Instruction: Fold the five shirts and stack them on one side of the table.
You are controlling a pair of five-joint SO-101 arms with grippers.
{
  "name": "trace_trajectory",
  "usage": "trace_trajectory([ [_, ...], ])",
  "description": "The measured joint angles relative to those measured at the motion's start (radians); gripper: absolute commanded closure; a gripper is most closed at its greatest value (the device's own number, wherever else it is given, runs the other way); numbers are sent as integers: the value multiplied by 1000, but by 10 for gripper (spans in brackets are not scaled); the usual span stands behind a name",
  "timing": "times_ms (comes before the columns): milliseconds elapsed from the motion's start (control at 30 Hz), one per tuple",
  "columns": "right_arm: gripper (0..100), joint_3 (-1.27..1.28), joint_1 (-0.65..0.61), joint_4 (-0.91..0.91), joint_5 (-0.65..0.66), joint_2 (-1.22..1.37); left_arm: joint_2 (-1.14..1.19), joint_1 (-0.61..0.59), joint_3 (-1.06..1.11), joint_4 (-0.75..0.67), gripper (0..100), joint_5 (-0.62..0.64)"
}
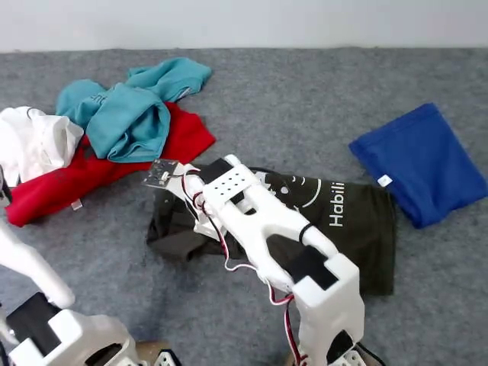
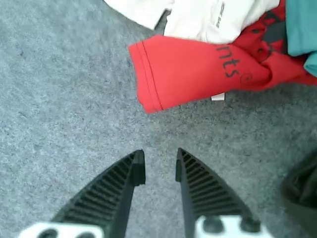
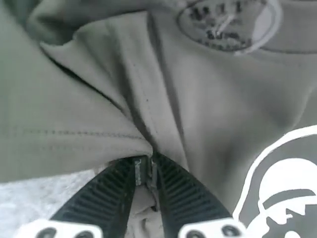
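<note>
The dark shirt [image 1: 358, 221] lies partly spread at the centre of the bench [image 1: 305, 99], with its 9 o'clock end bunched. The right hand [image 3: 146, 168] is clamped on a fold of this shirt (fabric is pinched between the fingers). The folded blue shirt [image 1: 419, 164] lies apart at 2 o'clock. At 10 o'clock, the teal shirt [image 1: 130, 114] rests on the red shirt [image 1: 183, 137], and the white shirt [image 1: 34, 141] touches both. The left hand [image 2: 160, 166] hovers over bare bench near the red shirt, fingers apart.
</note>
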Motion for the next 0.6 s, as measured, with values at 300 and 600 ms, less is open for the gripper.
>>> trace_trajectory([
  [300, 786, -17, 46, -32, 0, 58, 0, 0, 0, 0, 885, 0],
  [600, 786, -68, 69, -34, -38, 58, 0, 0, 0, 0, 885, 0],
])
